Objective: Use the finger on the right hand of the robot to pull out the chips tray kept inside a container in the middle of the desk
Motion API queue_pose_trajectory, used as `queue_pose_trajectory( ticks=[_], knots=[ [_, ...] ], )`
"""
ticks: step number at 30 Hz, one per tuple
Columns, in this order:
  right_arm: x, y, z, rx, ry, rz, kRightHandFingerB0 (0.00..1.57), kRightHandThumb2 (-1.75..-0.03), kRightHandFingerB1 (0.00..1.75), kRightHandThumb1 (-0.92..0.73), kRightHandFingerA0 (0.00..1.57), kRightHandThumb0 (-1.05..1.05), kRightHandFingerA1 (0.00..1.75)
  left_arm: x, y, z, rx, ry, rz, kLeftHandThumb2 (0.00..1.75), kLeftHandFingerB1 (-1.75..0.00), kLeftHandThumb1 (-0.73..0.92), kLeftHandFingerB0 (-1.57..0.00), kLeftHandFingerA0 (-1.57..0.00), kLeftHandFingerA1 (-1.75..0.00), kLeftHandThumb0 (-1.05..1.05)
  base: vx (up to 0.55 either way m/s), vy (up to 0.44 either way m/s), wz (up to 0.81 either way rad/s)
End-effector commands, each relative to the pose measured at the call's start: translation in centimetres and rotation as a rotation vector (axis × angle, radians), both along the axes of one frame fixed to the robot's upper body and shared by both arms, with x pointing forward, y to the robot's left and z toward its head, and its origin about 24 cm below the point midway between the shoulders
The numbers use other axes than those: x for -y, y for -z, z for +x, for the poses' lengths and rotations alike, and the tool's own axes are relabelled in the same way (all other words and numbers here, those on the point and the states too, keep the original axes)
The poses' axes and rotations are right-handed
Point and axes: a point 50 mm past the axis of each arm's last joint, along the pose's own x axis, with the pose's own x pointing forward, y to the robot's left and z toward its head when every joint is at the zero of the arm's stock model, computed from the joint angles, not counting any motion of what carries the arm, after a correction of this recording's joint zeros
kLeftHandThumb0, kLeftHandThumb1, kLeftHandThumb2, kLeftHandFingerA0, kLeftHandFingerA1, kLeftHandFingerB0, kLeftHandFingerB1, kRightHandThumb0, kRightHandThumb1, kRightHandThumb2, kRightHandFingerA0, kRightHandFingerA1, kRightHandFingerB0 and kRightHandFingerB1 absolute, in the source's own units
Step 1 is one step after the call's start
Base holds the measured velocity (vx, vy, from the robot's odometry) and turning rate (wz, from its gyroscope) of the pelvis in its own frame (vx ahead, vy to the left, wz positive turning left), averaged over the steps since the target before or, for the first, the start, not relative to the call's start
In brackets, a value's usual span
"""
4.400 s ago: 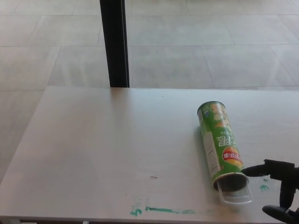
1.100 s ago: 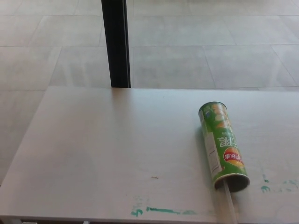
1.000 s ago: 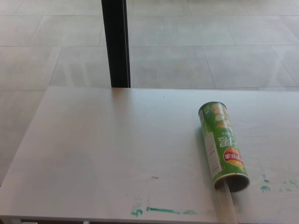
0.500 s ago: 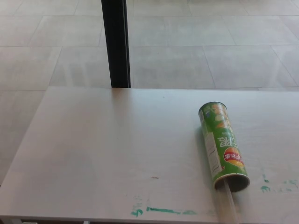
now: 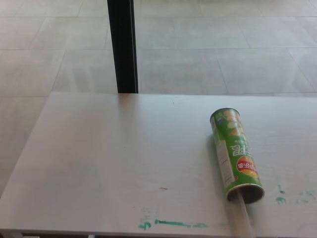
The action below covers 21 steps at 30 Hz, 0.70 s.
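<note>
With neither of my hands in frame, can't tell finger state. Can (image 5: 234, 154) lies on desk (image 5: 109, 163), right of centre, mouth toward me; clear tray (image 5: 241, 214) pokes out toward desk edge.

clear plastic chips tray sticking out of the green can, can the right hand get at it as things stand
Probably yes: the clear plastic chips tray juts from the green cylindrical can toward the desk's near edge with nothing around it, though the right hand is out of view.
</note>
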Motion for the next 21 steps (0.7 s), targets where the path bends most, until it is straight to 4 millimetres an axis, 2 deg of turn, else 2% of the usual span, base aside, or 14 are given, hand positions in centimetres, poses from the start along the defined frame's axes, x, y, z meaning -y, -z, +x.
queue_pose_trajectory(
  ticks=[1, 4, 6, 14, 16, 17, 18, 19, 20, 21],
  knots=[
    [1.1, -1.5, 0.8, 0.091, 0.072, 0.045, 0.0, -0.68, 0.07, -0.5, 0.83, -0.22, 1.42, -0.2, -0.4, -0.1, -0.001, 0.023, 0.026, 0.6, -0.47, 0.68, -0.47, -0.46, -0.56, -0.42, 0.0, 0.0, 0.0],
    [1.8, -2.9, 0.8, 0.123, 0.096, 0.082, 0.0, -0.74, 0.0, -0.45, 0.94, -0.28, 1.36, -0.1, -0.3, -0.4, 0.014, 0.019, 0.018, 0.6, -0.49, 0.68, -0.48, -0.45, -0.6, -0.41, 0.0, 0.0, 0.0],
    [2.0, -3.5, 0.6, 0.127, 0.105, 0.081, 0.0, -0.74, 0.0, -0.46, 0.94, -0.3, 1.36, -0.1, -0.3, -0.4, 0.006, 0.021, 0.034, 0.6, -0.49, 0.68, -0.48, -0.46, -0.6, -0.41, 0.0, 0.0, 0.0],
    [3.9, -3.7, -1.3, 0.044, 0.114, 0.014, 0.0, -0.72, 0.0, -0.42, 0.96, -0.28, 1.39, -0.4, -0.1, -0.4, 0.003, 0.006, 0.025, 0.61, -0.47, 0.69, -0.45, -0.47, -0.6, -0.36, 0.0, 0.0, 0.0],
    [4.8, -3.5, -2.0, 0.005, 0.152, 0.002, 0.0, -0.72, 0.0, -0.42, 0.94, -0.29, 1.29, -0.4, -0.2, -0.4, 0.023, -0.006, 0.012, 0.59, -0.48, 0.67, -0.46, -0.47, -0.64, -0.33, 0.0, 0.0, 0.0],
    [5.1, -3.7, -2.2, -0.01, 0.16, -0.018, 0.0, -0.75, 0.0, -0.49, 0.95, -0.31, 1.27, -0.3, -0.2, -0.4, 0.026, -0.003, 0.01, 0.59, -0.48, 0.67, -0.45, -0.48, -0.63, -0.33, 0.0, 0.0, 0.0],
    [5.4, -3.9, -2.4, -0.018, 0.167, -0.026, 0.0, -0.55, 0.04, -0.5, 0.9, -0.24, 1.27, -0.3, -0.2, -0.4, 0.024, -0.001, 0.013, 0.59, -0.47, 0.67, -0.44, -0.48, -0.62, -0.32, 0.0, 0.0, 0.0],
    [5.6, -4.0, -2.6, -0.021, 0.176, -0.031, 0.0, -0.55, 0.04, -0.5, 0.9, -0.24, 1.27, -0.4, -0.2, -0.4, 0.022, -0.003, 0.013, 0.59, -0.47, 0.67, -0.44, -0.48, -0.62, -0.32, 0.0, 0.0, 0.0],
    [6.9, -4.6, -3.2, -0.04, 0.221, -0.027, 0.0, -0.55, 0.0, -0.5, 0.9, -0.23, 1.24, -0.4, -0.2, -0.4, 0.013, -0.003, 0.022, 0.59, -0.47, 0.66, -0.43, -0.49, -0.64, -0.32, 0.0, 0.0, 0.0],
    [7.0, -4.7, -3.2, -0.043, 0.224, -0.025, 0.0, -0.55, 0.0, -0.5, 0.9, -0.23, 1.24, -0.4, -0.3, -0.4, 0.014, -0.005, 0.024, 0.59, -0.47, 0.66, -0.43, -0.49, -0.64, -0.32, 0.0, 0.0, 0.0]
  ],
)
